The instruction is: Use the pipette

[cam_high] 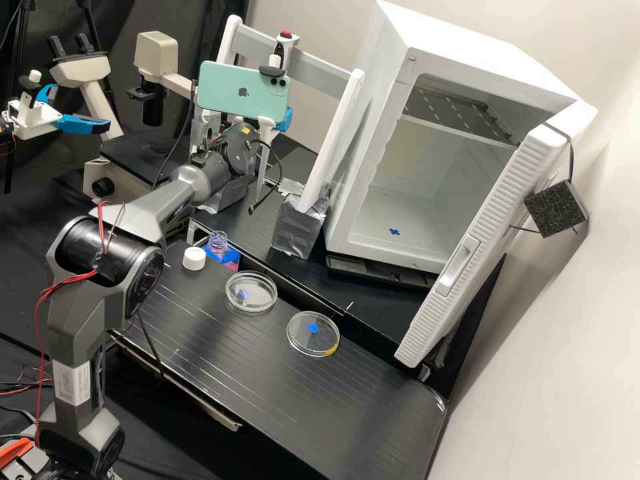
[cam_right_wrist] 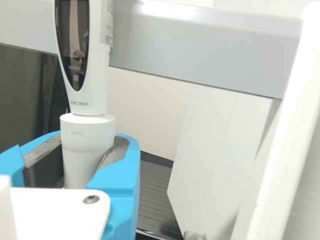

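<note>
Pipette is held upright in front of the grey rail, well above the bench. Gripper is closed on it, the blue fingers pinching the white lower barrel from both sides, just below the wide collar.

Judgement on handling: light overall, rigid, smooth plastic, likely a bit slippery. Most weight is expected up in the body with the dark display, so some top-heaviness; quick swings are best avoided. Barrel is the right place for the pinch: collar should act as a stop against sliding down, and the red top is left free. Firm squeeze should be tolerated there. Lower end is slender and probably fragile, so knocks against the open bottle or petri dishes are to be avoided.
</note>
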### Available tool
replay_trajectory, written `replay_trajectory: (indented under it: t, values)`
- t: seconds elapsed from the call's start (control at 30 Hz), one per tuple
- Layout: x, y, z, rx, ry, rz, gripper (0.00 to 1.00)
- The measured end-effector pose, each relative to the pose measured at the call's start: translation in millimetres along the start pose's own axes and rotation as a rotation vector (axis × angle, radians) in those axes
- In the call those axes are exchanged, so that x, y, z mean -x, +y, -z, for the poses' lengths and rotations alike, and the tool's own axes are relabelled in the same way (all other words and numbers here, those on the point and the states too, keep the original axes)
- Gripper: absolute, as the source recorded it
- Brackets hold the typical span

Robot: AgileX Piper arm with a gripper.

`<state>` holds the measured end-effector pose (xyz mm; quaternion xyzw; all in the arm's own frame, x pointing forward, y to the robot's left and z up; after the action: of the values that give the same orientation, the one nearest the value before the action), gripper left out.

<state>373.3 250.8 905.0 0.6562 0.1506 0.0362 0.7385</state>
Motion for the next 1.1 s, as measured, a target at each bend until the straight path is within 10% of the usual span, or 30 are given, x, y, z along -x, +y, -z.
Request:
replay_trajectory:
  t: [0.47, 0.5, 1.1]
  values:
    - [0.0, -4.6, -2.8, -0.001, 0.0, 0.012, 0.0]
    - [0.0, -4.6, -2.8, -0.001, 0.0, 0.012, 1.0]
    - [0.0, -4.6, -2.8, -0.001, 0.0, 0.012, 1.0]
